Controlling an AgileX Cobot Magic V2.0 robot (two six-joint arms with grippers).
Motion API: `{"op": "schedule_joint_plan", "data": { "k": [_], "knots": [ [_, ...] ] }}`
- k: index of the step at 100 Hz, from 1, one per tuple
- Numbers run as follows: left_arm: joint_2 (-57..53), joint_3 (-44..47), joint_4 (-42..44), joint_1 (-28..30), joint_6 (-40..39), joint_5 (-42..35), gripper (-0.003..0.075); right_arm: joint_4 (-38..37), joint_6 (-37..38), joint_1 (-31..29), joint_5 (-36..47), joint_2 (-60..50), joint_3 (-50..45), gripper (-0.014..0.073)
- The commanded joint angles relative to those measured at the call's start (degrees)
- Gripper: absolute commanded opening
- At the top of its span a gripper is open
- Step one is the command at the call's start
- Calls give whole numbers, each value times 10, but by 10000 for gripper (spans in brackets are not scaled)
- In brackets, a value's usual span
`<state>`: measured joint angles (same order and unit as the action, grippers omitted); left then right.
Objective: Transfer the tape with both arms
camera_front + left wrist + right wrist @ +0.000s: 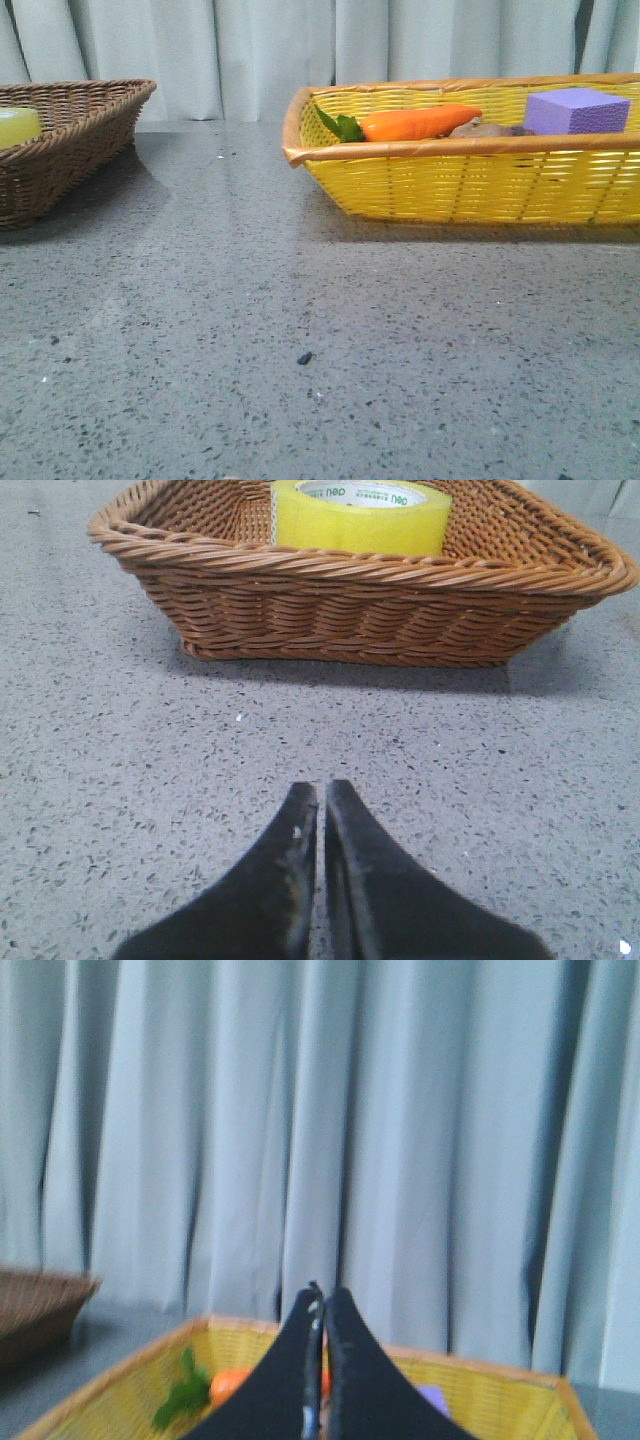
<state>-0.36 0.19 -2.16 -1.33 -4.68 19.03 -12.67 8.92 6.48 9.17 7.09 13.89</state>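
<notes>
**Tape sits in the brown basket, dead ahead of the left gripper**

We start at the left gripper (322, 810): its two dark fingers are pressed together with nothing between them, low over the speckled grey bench (130, 780); straight ahead of the tips, across a strip of bare bench, stands the brown wicker basket (360, 600); inside it the yellow tape roll (361, 516) lies flat, its core hole facing up, behind the near wall. The right gripper (320, 1305) is likewise closed and empty, raised and pointing over the yellow basket (470, 180), which holds a toy carrot (420, 122) and a purple block (576, 110). We judge the left arm much the nearer to the tape; the right is well apart from it. With the roll in one basket, the scene fits either end of a transfer; we cannot tell which.
</notes>
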Motion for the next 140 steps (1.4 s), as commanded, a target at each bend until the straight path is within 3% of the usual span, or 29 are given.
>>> {"op": "schedule_joint_plan", "data": {
  "k": [1, 29, 54, 87, 140],
  "knots": [
    [-17, 5, -1, -3, -6, -27, -20, 56, -15, -47, 125, -6, -31, -74],
    [-17, 5, -1, -3, -6, -27, -20, 155, -15, -123, 116, -63, -159, -74],
    [-17, 5, -1, -3, -6, -27, -20, 153, -20, -144, -105, -89, -157, -74],
    [-17, 5, -1, -3, -6, -27, -20, 131, -20, -144, -272, -89, -157, -74],
    [-17, 5, -1, -3, -6, -27, -20, 131, -20, -144, -274, -89, -157, -74]
  ]
}}
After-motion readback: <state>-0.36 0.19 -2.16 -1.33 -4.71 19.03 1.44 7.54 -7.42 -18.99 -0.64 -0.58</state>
